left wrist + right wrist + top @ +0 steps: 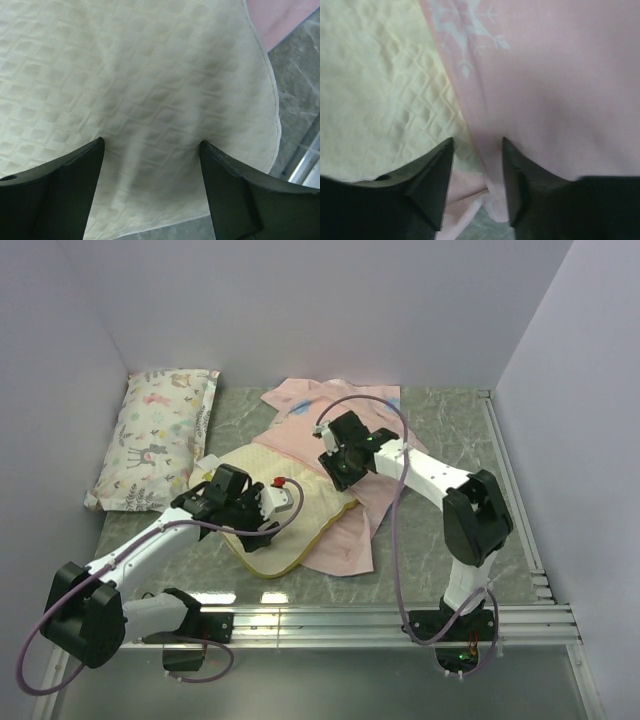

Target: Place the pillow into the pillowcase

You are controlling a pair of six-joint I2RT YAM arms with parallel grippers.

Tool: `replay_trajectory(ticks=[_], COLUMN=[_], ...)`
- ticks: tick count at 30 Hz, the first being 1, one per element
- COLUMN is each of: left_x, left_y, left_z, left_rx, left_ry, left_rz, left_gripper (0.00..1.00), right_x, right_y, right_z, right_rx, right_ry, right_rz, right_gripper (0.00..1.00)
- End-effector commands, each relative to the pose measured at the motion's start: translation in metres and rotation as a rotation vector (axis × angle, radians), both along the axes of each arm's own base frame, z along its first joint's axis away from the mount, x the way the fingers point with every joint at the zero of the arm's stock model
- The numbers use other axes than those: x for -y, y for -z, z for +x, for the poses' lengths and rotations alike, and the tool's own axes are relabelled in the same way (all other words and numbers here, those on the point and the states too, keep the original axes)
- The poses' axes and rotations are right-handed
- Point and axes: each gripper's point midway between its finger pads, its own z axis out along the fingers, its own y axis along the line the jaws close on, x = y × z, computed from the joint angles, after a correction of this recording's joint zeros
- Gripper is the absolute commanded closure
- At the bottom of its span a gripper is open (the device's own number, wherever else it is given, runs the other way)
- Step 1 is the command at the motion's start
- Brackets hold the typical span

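The cream dimpled pillow (300,510) lies mid-table, its far part on or under the pale pink pillowcase (340,405), which spreads behind it and to its right. My left gripper (228,495) is open, jaws wide, pressed over the pillow's near-left part. In the left wrist view the pillow (150,75) fills the frame between the fingers of the left gripper (151,145). My right gripper (335,465) is open at the pillow's far right edge. In the right wrist view the right gripper (477,142) straddles the pillowcase's (545,90) hem beside the pillow (380,90).
A smaller white pillow with animal-and-flower print (155,440) lies at the back left against the wall. Pale walls close in the left, back and right. A metal rail (350,620) runs along the near edge, with another rail on the right side.
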Motion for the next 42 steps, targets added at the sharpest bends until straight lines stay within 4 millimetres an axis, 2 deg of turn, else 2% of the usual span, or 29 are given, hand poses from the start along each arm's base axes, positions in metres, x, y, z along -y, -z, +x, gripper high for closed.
replay_trajectory(ticks=[1,2,3,5,7,9,10,12,13,14,15,16,18,19,21,22,25,26,28,30,31,34,35,36,37,38,39,41,42], left_x=[0.009,0.009,0.009,0.008,0.008,0.013,0.015,0.019,0.024,0.028,0.032,0.038,0.047,0.05,0.055,0.055,0.05,0.046,0.044,0.044,0.045,0.048,0.05,0.051,0.053,0.055,0.058,0.064,0.067], left_y=[-0.007,-0.002,0.002,0.008,0.012,0.016,0.017,0.016,0.015,0.01,0.007,0.003,-0.015,-0.022,-0.039,-0.043,-0.052,-0.053,-0.052,-0.045,-0.044,-0.039,-0.04,-0.041,-0.041,-0.043,-0.043,-0.044,-0.045], left_z=[0.032,0.031,0.032,0.033,0.033,0.031,0.031,0.035,0.034,0.036,0.038,0.037,0.042,0.043,0.04,0.039,0.036,0.037,0.036,0.035,0.034,0.032,0.032,0.032,0.032,0.035,0.034,0.04,0.042], left_rx=[0.137,0.132,0.13,0.137,0.138,0.129,0.12,0.12,0.105,0.11,0.109,0.088,0.101,0.088,0.082,0.079,0.08,0.091,0.067,0.027,0.009,-0.032,-0.043,-0.059,-0.079,-0.099,-0.138,-0.193,-0.225], left_ry=[-0.001,-0.005,-0.011,-0.016,-0.021,-0.015,-0.026,-0.036,-0.036,-0.037,-0.04,-0.05,-0.065,-0.099,-0.125,-0.138,-0.188,-0.205,-0.232,-0.232,-0.233,-0.231,-0.23,-0.244,-0.251,-0.255,-0.28,-0.318,-0.348], left_rz=[-0.002,0.007,0.013,0.014,0.013,-0.011,-0.023,-0.047,-0.072,-0.09,-0.106,-0.141,-0.202,-0.241,-0.312,-0.329,-0.363,-0.36,-0.373,-0.359,-0.361,-0.365,-0.367,-0.377,-0.388,-0.393,-0.402,-0.419,-0.434], left_gripper=[0.19,0.19,0.2,0.24,0.29,0.36,0.47,0.62,0.77,0.86,0.94,1.0,1.0,1.0,1.0,1.0,1.0,1.0,1.0,1.0,1.0,1.0,1.0,1.0,1.0,1.0,1.0,1.0,1.0], right_x=[0.009,0.009,0.009,0.006,0.002,-0.011,-0.016,-0.032,-0.038,-0.045,-0.067,-0.077,-0.098,-0.115,-0.122,-0.13,-0.129,-0.122,-0.116,-0.113,-0.106,-0.09,-0.085,-0.071,-0.056,-0.043,-0.015,0.016,0.047], right_y=[0.003,0.005,0.006,0.001,-0.012,-0.025,-0.029,-0.036,-0.039,-0.044,-0.058,-0.067,-0.094,-0.117,-0.136,-0.156,-0.146,-0.142,-0.131,-0.107,-0.085,-0.045,-0.044,-0.053,-0.058,-0.068,-0.095,-0.113,-0.118], right_z=[0.018,0.018,0.017,0.015,0.01,-0.001,-0.005,-0.02,-0.027,-0.035,-0.06,-0.073,-0.103,-0.13,-0.155,-0.157,-0.145,-0.128,-0.116,-0.091,-0.092,-0.101,-0.103,-0.088,-0.084,-0.075,-0.059,-0.052,-0.048], right_rx=[0.063,0.063,0.062,0.056,0.063,0.055,0.051,0.005,-0.028,-0.058,-0.15,-0.204,-0.301,-0.406,-0.5,-0.528,-0.536,-0.514,-0.502,-0.384,-0.369,-0.38,-0.369,-0.253,-0.217,-0.151,-0.039,0.038,0.106], right_ry=[0.034,0.035,0.035,0.035,0.034,-0.012,-0.024,-0.084,-0.097,-0.122,-0.224,-0.247,-0.333,-0.408,-0.448,-0.461,-0.377,-0.32,-0.234,-0.14,-0.139,-0.131,-0.137,-0.114,-0.076,-0.042,0.034,0.118,0.191], right_rz=[-0.077,-0.085,-0.086,-0.063,-0.04,0.021,0.049,0.129,0.167,0.208,0.329,0.396,0.54,0.675,0.788,0.881,0.93,0.943,0.957,0.87,0.791,0.647,0.616,0.562,0.526,0.515,0.526,0.511,0.452], right_gripper=[0.58,0.63,0.79,0.95,0.99,1.0,1.0,1.0,1.0,1.0,1.0,1.0,1.0,1.0,1.0,1.0,1.0,1.0,1.0,1.0,1.0,0.97,0.76,0.63,0.49,0.31,0.2,0.11,0.1])
